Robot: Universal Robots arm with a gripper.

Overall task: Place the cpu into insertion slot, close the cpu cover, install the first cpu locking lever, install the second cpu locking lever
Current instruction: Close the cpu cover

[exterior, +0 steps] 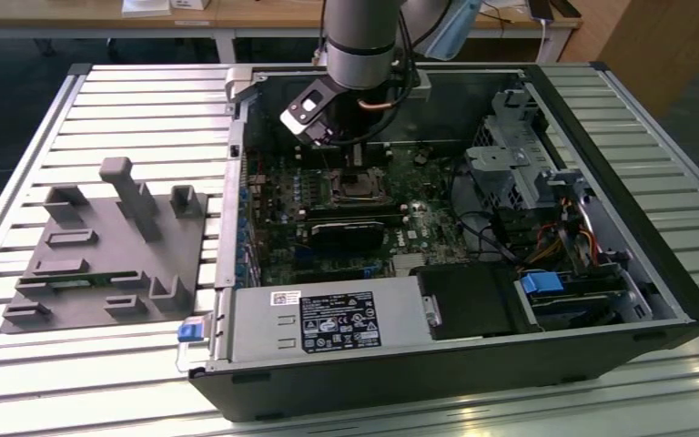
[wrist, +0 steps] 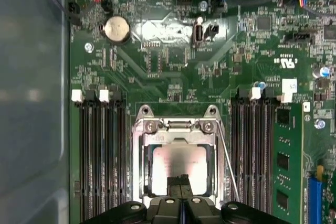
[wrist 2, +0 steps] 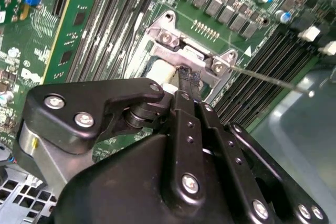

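Note:
The cpu lies flat in the insertion slot of the green motherboard, its silver top showing through the cut-out of the cpu cover. The cover's silver frame lies down around the chip. My gripper is shut, and its black fingertips are pressed together over the chip's edge with nothing visible between them. In the second wrist view the gripper tip sits against the cover's bracket. A thin wire locking lever juts out from the socket's corner, apart from the fingers; it also shows as a slanted lever beside the cover.
Long black memory slots flank the socket, with a green memory module beyond. A black heatsink block, the power supply and a drive cage crowd the case. A grey fixture stands on the slatted table.

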